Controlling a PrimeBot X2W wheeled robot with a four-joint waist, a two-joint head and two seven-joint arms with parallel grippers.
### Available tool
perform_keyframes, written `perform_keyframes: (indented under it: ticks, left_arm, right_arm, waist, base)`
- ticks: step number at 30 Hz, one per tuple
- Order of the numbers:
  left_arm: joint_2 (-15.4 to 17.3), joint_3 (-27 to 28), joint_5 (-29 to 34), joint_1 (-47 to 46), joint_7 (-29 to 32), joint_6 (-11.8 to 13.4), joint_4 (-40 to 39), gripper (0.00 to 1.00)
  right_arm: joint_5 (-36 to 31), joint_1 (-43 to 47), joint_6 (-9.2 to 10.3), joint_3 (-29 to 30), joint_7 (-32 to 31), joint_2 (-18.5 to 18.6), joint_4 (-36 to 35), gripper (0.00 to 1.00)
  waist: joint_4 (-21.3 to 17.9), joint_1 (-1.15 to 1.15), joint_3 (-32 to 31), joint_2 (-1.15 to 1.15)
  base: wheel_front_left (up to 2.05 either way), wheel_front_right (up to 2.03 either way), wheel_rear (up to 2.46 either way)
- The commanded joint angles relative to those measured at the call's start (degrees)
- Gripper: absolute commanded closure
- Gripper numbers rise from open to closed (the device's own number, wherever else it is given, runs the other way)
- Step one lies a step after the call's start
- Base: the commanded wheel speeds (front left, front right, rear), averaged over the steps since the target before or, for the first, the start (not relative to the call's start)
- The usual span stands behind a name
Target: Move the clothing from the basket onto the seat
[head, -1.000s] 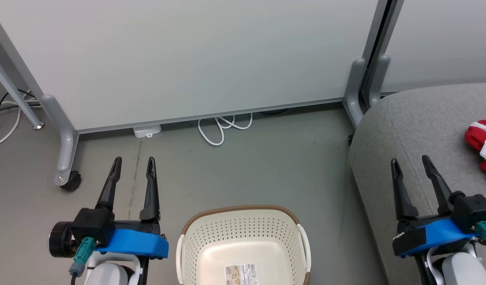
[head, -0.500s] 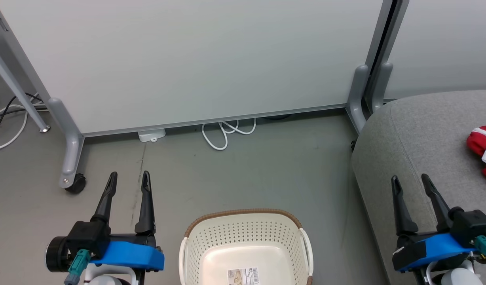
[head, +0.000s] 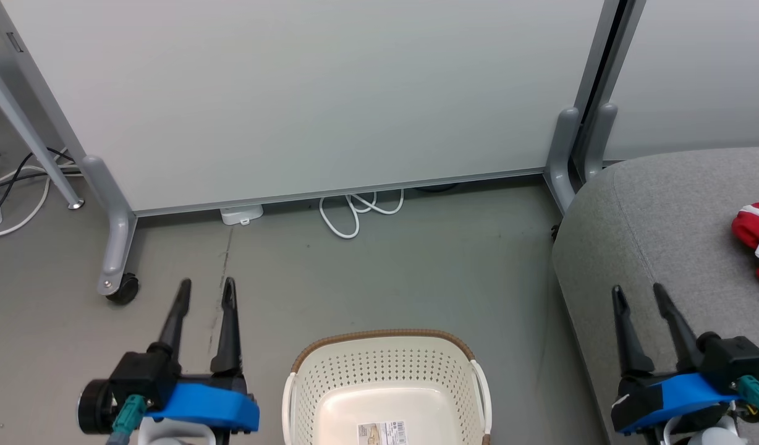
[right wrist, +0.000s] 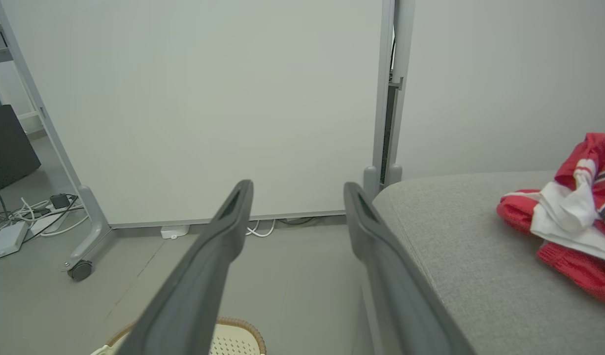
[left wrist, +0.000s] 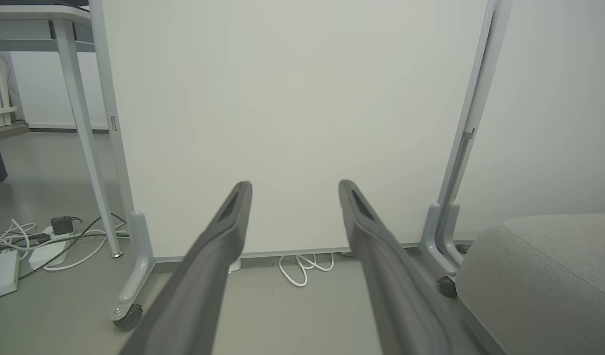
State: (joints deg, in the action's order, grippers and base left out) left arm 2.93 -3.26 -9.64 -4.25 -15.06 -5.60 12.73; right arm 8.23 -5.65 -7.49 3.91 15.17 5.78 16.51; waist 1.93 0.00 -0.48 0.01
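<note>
The cream perforated basket (head: 385,371) with its brown rim stands on the floor at the bottom middle, holding nothing but a barcode sticker (head: 382,432). Red clothing (head: 756,238) with white parts lies on the grey seat (head: 664,210) at the right edge; the right wrist view shows the clothing (right wrist: 573,217) bunched on the seat (right wrist: 470,236). My left gripper (head: 206,287) is open over the floor, left of the basket. Over the seat's near corner, my right gripper (head: 636,292) is open too. Both hold nothing. A strip of the basket (right wrist: 233,340) rim peeks in at the bottom.
A pale wheeled partition panel (head: 305,93) stands ahead, with a castor (head: 123,287) at its left foot. White cable loops (head: 355,213) lie under it, and more cables (head: 8,191) lie at the far left. A table leg (left wrist: 85,133) rises at the left.
The whole head view has shifted, so the camera moved. Both grippers sit slightly lower in it and stay open.
</note>
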Motion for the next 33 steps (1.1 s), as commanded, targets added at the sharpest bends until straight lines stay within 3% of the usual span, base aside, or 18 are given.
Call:
perform_keyframes:
  ticks: [1, 5, 33]
  left_arm:
    - [0.0, 0.02, -0.01, 0.14, 0.05, 0.0, 0.35, 1.0]
    - [-0.04, 0.16, -0.53, 1.82, 0.57, -0.01, 2.37, 1.0]
    - [-0.04, 3.54, -28.87, 0.28, 7.81, -0.69, 1.86, 1.0]
  right_arm:
    - [0.04, 0.01, 0.0, -0.01, -0.03, -0.05, 0.37, 1.0]
    - [0.54, 0.65, 0.0, 0.08, -0.28, -0.45, 2.45, 1.0]
    - [29.41, 0.14, 0.0, 0.96, -7.65, -1.27, 0.53, 1.0]
  waist:
    - [0.0, 0.0, -0.01, -0.01]
    - [-0.01, 0.0, -0.01, -0.01]
    - [-0.44, 0.0, 0.14, -0.01]
  base:
    - [0.0, 0.0, 0.0]
    - [0.0, 0.0, 0.0]
    - [0.0, 0.0, 0.0]
